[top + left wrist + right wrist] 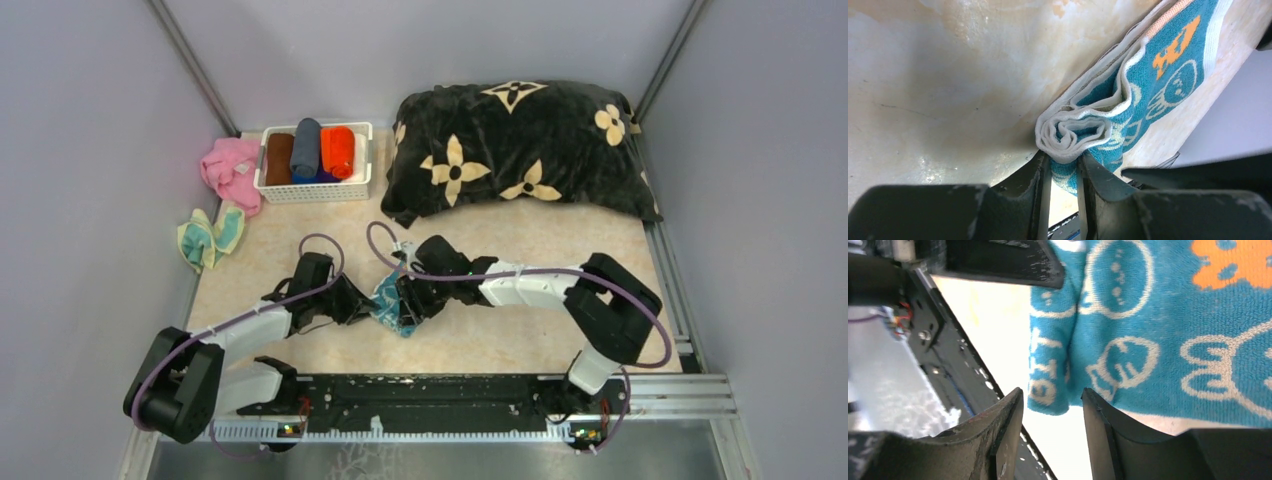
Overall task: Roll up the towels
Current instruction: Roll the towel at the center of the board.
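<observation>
Lying well beyond the left claw [1064, 159] and off to its left are a pale yellow towel [208, 236] with teal patches and a crumpled pink cloth [228, 168]. Straight past that claw stands a white basket [312, 192] holding an orange-red towel [338, 150], rolled, beside a brown roll and a dark blue one. The left claw is clenched on the teal towel [1168, 65]: the spiral end of the roll sits at its fingertips, with teal cloth wedged between the two pads. The towel rests on the pale table [520, 250], between the two claws. The right claw [1052, 394] is released, its jaws standing apart. A corner of the towel hangs just ahead of its tips, with bright table showing through the gap. Far beyond the right claw sprawls the black cushion [520, 140] with cream flowers.
</observation>
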Available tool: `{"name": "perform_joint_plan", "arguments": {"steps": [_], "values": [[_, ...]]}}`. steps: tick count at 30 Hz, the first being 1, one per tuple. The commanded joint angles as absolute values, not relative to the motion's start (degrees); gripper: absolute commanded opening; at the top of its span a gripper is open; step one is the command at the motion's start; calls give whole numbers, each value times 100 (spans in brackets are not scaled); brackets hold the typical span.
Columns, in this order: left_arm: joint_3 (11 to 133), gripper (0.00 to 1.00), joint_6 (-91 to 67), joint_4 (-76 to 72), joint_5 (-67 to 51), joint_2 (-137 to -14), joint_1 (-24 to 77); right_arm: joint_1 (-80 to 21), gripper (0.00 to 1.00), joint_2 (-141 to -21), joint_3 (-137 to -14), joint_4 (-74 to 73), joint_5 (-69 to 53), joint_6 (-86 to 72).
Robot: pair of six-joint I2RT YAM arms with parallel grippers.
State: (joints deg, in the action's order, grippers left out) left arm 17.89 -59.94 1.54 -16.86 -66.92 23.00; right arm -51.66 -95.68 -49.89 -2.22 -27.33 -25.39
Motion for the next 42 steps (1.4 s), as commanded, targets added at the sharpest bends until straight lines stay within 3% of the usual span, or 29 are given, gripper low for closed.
{"name": "perform_joint_plan", "arguments": {"steps": [1,8,26,29,30,31,32,34,39,42], "values": [[1863,29,-5834,428,-1300,-6786,2301,-6146,48,-8819,-5471,-1483,59,-1356],[1872,30,-5855,422,-1304,-6781,2308,-7424,48,-8890,-5726,-1181,2120,-608],[1863,32,-5898,395,-1308,-6745,2317,-8042,39,-10646,-6271,-1475,2748,-371],[1891,36,-5889,418,-1302,-6733,2316,-8043,31,-10783,-6267,-1573,2648,-366],[1900,37,-5890,428,-1305,-6722,2313,-8042,25,-10818,-6271,-1609,2602,-354],[1923,38,-5895,437,-1327,-6705,2312,-8035,10,-10831,-6269,-1630,2563,-341],[1937,39,-5895,470,-1367,-6652,2312,-8010,0,-10819,-6267,-1649,2470,-337],[1980,43,-5862,591,-1415,-6492,2314,-7874,0,-10679,-6220,-1595,1775,-344],[1991,61,-5707,1183,-1141,-5583,2311,-7025,0,-10010,-5834,-837,-953,-664],[1910,66,-5713,1457,-1050,-5045,2302,-6465,0,-9946,-5784,-546,-2171,-1047]]}}
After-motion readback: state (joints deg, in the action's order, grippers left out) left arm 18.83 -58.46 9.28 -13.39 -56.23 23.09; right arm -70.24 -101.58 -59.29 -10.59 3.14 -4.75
